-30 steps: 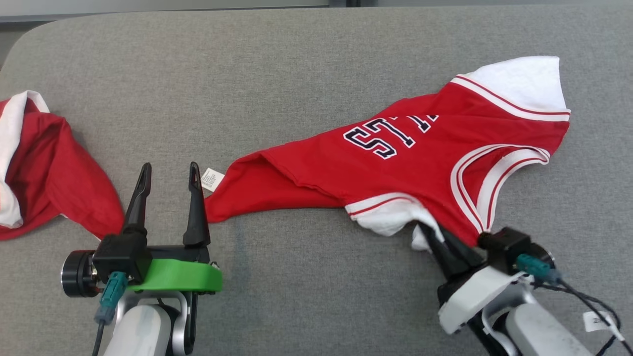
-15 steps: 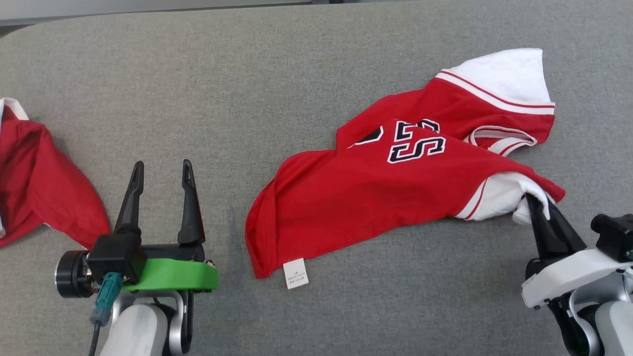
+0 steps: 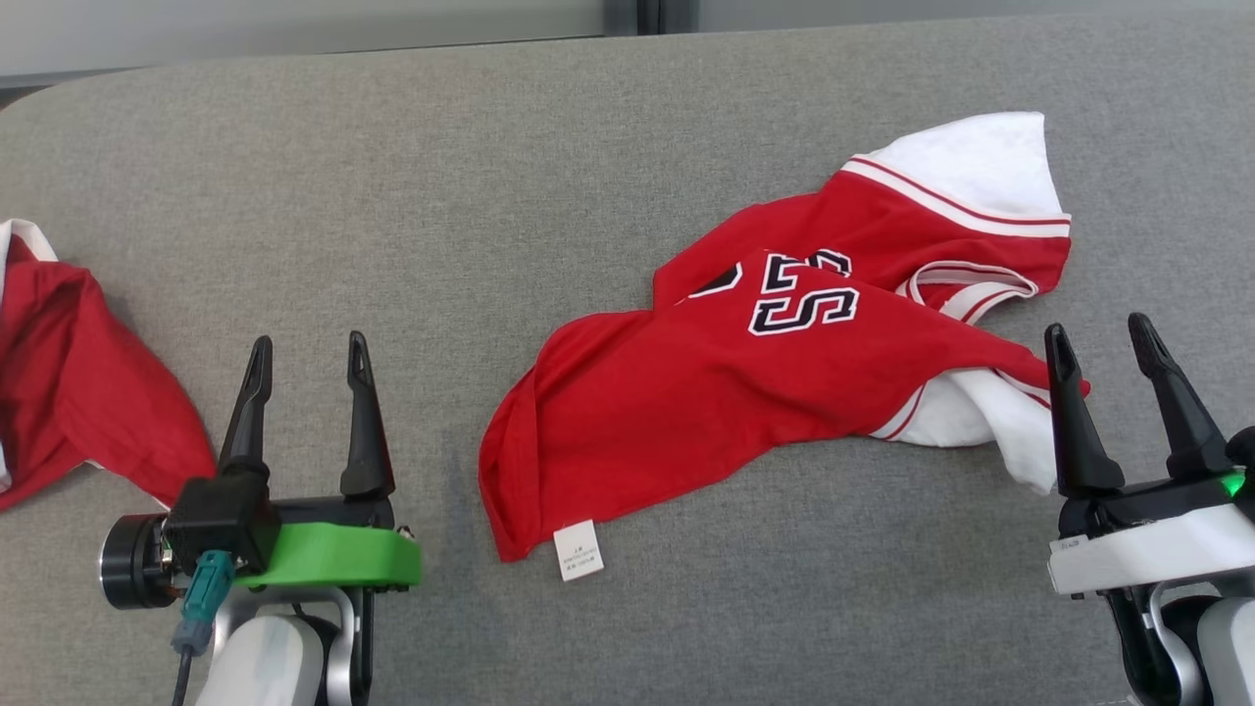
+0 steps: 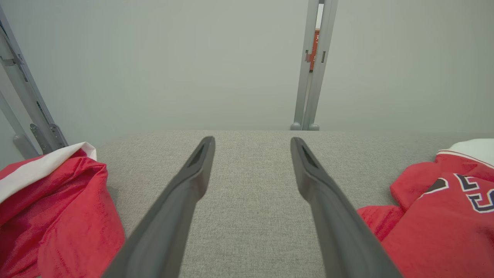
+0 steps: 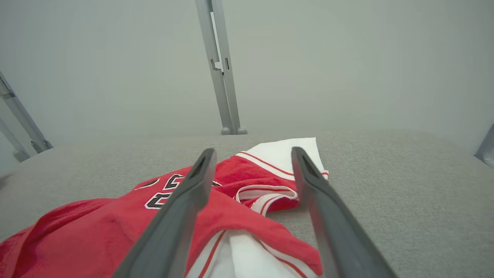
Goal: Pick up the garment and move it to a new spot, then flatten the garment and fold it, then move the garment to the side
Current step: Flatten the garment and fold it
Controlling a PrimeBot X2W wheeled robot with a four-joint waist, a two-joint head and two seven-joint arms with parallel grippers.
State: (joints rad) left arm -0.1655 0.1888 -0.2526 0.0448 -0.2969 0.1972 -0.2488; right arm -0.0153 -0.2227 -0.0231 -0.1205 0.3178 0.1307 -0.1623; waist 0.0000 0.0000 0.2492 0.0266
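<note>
Grey surface (image 3: 490, 147) is occupied toward three o'clock by the crumpled garment (image 3: 745, 392), just beside which the right hand (image 3: 1096, 327) is held spread and empty, like the left hand (image 3: 310, 341), presumably ready for flattening.

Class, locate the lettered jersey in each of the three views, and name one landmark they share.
Head view: jersey right of centre on the table.
Left wrist view: jersey at the lower right edge.
Right wrist view: jersey from lower left to centre.
Shared landmark: its dark lettering.
</note>
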